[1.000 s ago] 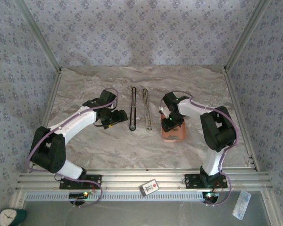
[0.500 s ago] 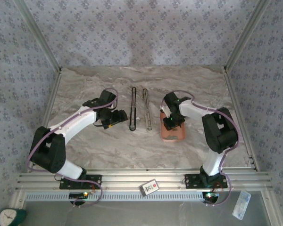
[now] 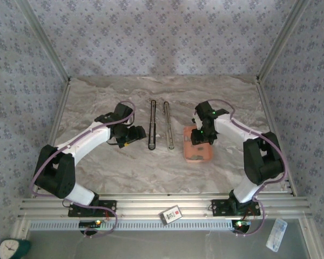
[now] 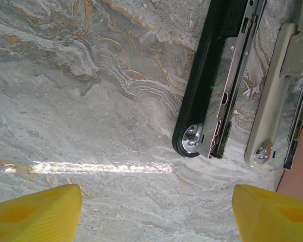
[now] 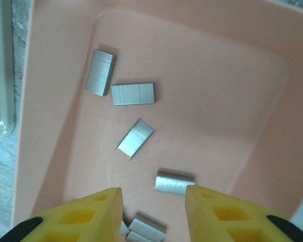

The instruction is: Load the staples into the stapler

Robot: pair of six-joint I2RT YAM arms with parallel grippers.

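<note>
While right jaws hang parted, staples point(image 5: 174, 182) lie between, in tray point(image 5: 227, 91).

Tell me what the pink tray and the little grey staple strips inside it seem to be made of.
The shallow pink tray looks like moulded plastic: matte, uniform colour, rounded corners. The small grey staple strips look like metal: silvery sheen, fine ribbing.

Top cam high, rear; wrist cams close, downward, share beige stapler point(image 4: 288, 85)
</note>
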